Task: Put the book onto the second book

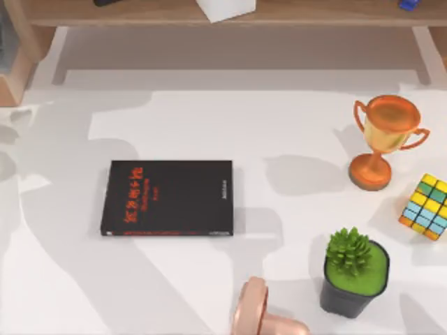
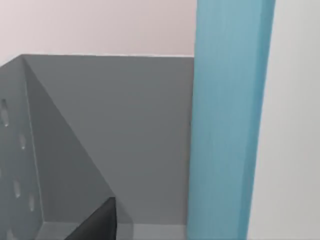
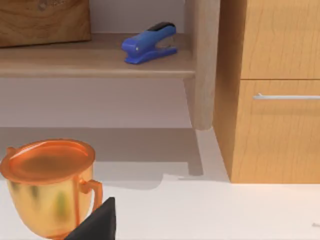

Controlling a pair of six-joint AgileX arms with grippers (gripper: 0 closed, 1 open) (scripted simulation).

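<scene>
The left wrist view shows a dark fingertip (image 2: 97, 222) of the left gripper low in the frame; whether the fingers stand apart or together I cannot tell, and nothing is seen between them. Close before that camera stands the book (image 2: 227, 120), upright, its light blue cover facing the lens, with a grey perforated holder (image 2: 20, 145) beside and behind it.

In the top view, going left to right across the white table (image 1: 209, 112): the second book (image 1: 167, 197) lies flat left of centre, black with red lettering near its left edge and a small pale mark toward its right edge, nothing resting on it. A copper-coloured object (image 1: 262, 317) sits at the near edge, then a potted green plant (image 1: 354, 272), an orange trophy (image 1: 384, 139) farther back, and a colour cube (image 1: 426, 207) at the right edge.

The right wrist view shows a dark fingertip (image 3: 97, 222) near the trophy (image 3: 47, 187), finger spacing again not readable; a blue stapler (image 3: 150, 43) lies on a wooden shelf (image 3: 75, 65) beyond
</scene>
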